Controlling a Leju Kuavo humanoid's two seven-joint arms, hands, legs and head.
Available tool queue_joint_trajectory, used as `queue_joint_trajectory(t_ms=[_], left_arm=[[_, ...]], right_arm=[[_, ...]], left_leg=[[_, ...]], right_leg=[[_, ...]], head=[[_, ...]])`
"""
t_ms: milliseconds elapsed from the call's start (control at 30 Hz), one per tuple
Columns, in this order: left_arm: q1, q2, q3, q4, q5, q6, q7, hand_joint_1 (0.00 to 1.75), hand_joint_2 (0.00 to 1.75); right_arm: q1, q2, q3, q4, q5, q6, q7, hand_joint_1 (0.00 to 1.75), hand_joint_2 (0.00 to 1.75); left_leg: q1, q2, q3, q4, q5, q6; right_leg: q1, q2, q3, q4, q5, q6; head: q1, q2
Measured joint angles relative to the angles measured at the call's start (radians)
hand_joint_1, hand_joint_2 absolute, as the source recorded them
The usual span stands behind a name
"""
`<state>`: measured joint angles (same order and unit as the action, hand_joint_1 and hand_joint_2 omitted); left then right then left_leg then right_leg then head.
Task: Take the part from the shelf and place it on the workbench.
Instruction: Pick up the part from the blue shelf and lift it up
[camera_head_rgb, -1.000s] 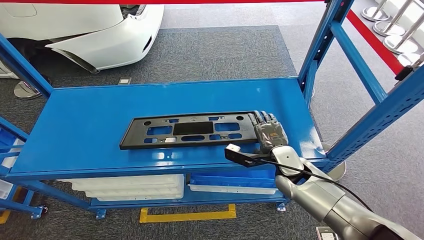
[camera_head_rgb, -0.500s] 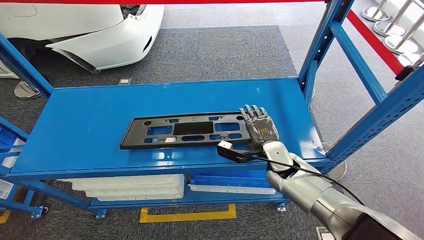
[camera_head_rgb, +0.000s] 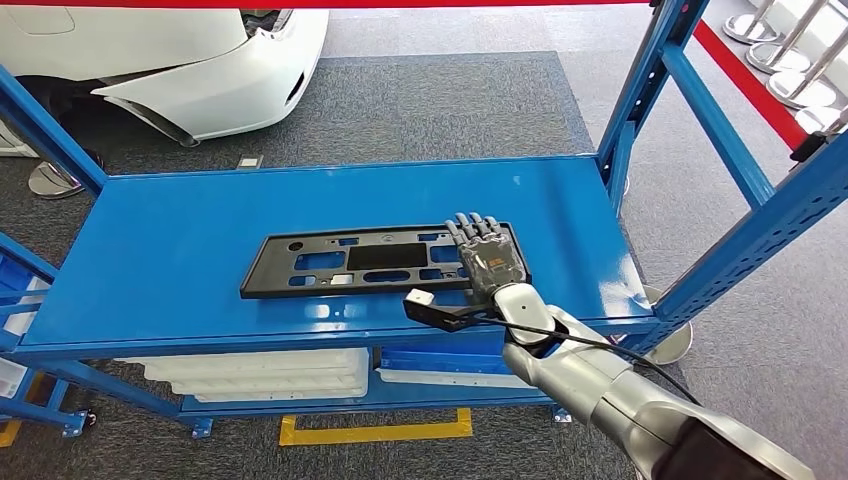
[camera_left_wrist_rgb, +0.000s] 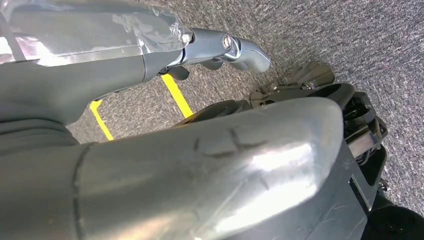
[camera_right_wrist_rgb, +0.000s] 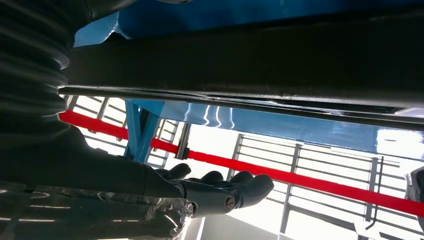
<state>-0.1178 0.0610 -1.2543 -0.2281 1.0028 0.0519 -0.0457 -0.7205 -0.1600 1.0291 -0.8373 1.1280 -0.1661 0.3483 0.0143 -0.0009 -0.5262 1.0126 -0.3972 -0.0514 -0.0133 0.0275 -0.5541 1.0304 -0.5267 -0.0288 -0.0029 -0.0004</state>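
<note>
Hovering above part (camera_head_rgb: 380, 259) right end (shelf (camera_head_rgb: 160, 250) edge near): right hand (camera_head_rgb: 486, 262).

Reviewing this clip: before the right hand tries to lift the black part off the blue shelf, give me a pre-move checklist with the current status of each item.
1. Right hand over the right end of the black part: ok.
2. Fingers actually closed on the part: no; in the head view they are spread flat above it.
3. Part lying flat on the blue shelf, inside its edges: ok.
4. Nothing else on the shelf top beside the part: ok.
5. Blue upright at the right stands apart from the hand: ok.
6. Left hand away from the shelf, above grey carpet: ok.
</note>
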Motion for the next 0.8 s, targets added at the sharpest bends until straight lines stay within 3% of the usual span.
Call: queue_joint_trajectory(t_ms=[567, 600, 700, 733, 800], left_arm=[[0.0, 0.002, 0.0, 0.0, -0.005, -0.002, 0.001, 0.0, 0.0], [0.0, 0.002, 0.0, 0.0, -0.007, -0.004, 0.001, 0.0, 0.0], [0.0, 0.003, -0.001, 0.0, -0.008, -0.008, 0.001, 0.0, 0.0], [0.0, 0.003, -0.001, 0.0, -0.008, -0.011, 0.001, 0.0, 0.0], [0.0, 0.003, -0.001, 0.0, -0.007, -0.018, -0.007, 0.0, 0.0]], right_arm=[[-0.009, 0.024, 0.017, 0.029, 0.0, -0.011, -0.027, 0.0, 1.75], [-0.011, 0.032, 0.021, 0.035, -0.001, -0.014, -0.033, 0.13, 1.75], [-0.014, 0.056, 0.037, 0.054, -0.011, -0.026, -0.051, 1.44, 1.75], [-0.015, 0.064, 0.042, 0.06, -0.017, -0.028, -0.055, 1.75, 1.75], [-0.015, 0.079, 0.05, 0.072, -0.034, -0.026, -0.058, 1.75, 1.75]], left_leg=[[0.0, 0.0, 0.0, 0.0, 0.0, 0.0], [0.0, 0.0, 0.0, 0.0, 0.0, 0.0], [0.0, 0.0, 0.0, 0.0, 0.0, 0.0], [0.0, 0.0, 0.0, 0.0, 0.0, 0.0], [0.0, 0.0, 0.0, 0.0, 0.0, 0.0]], right_leg=[[0.0, 0.0, 0.0, 0.0, 0.0, 0.0], [0.0, 0.0, 0.0, 0.0, 0.0, 0.0], [0.0, 0.0, 0.0, 0.0, 0.0, 0.0], [0.0, 0.0, 0.0, 0.0, 0.0, 0.0], [0.0, 0.0, 0.0, 0.0, 0.0, 0.0]], head=[[0.0, 0.0], [0.0, 0.0], [0.0, 0.0], [0.0, 0.0], [-0.001, 0.0]])
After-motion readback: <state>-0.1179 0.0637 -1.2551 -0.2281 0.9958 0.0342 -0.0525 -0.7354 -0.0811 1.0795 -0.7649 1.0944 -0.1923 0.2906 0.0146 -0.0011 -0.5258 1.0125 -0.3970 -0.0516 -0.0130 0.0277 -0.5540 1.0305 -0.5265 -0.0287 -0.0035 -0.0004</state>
